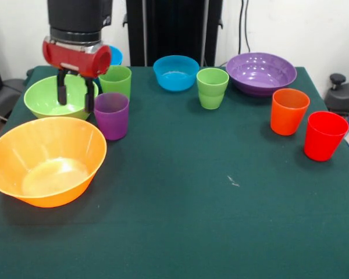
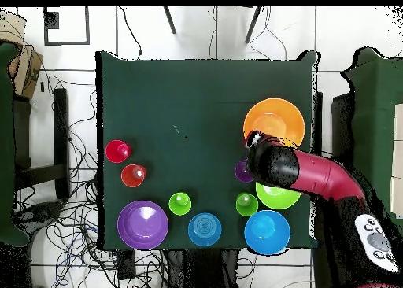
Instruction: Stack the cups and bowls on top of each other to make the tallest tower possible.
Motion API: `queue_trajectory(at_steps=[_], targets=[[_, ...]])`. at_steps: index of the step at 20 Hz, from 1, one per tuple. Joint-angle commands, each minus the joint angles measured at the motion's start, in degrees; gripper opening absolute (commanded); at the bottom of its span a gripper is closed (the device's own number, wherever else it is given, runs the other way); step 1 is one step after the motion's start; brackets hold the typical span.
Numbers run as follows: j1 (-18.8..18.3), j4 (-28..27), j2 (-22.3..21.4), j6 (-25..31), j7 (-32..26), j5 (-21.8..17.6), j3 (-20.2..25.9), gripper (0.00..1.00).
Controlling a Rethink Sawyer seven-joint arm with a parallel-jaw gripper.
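The gripper [image 1: 74,93] is hanging open by the orange bowl's back edge, its fingers holding nothing. The purple cup [image 1: 111,115] is standing just beside the green bowl, and the orange bowl [image 1: 43,160] is sitting nearer the camera. Nothing is stacked yet.

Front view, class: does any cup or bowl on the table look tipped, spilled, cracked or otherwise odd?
Nothing stands out. All five cups, such as the purple cup and red cup, stand upright and apart. The bowls, including the orange bowl, sit mouth up and look empty. The gripper hangs by the orange bowl's back edge, open.
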Motion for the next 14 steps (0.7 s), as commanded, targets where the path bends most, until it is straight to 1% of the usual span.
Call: queue_trajectory(at_steps=[1, 3, 7, 13, 14], targets=[[1.40, -12.04, 4.57, 8.73, -3.63, 0.41, 6.06, 1.00], [1.36, -13.57, 5.41, 9.22, -3.73, 0.40, 6.20, 1.00], [0.88, -14.85, 6.33, 9.72, -4.10, 0.56, 7.00, 1.00], [0.74, -19.47, 9.03, 10.00, -5.07, 0.29, 7.68, 1.00], [0.79, -18.39, 8.37, 9.29, -4.62, 0.24, 7.58, 1.00]])
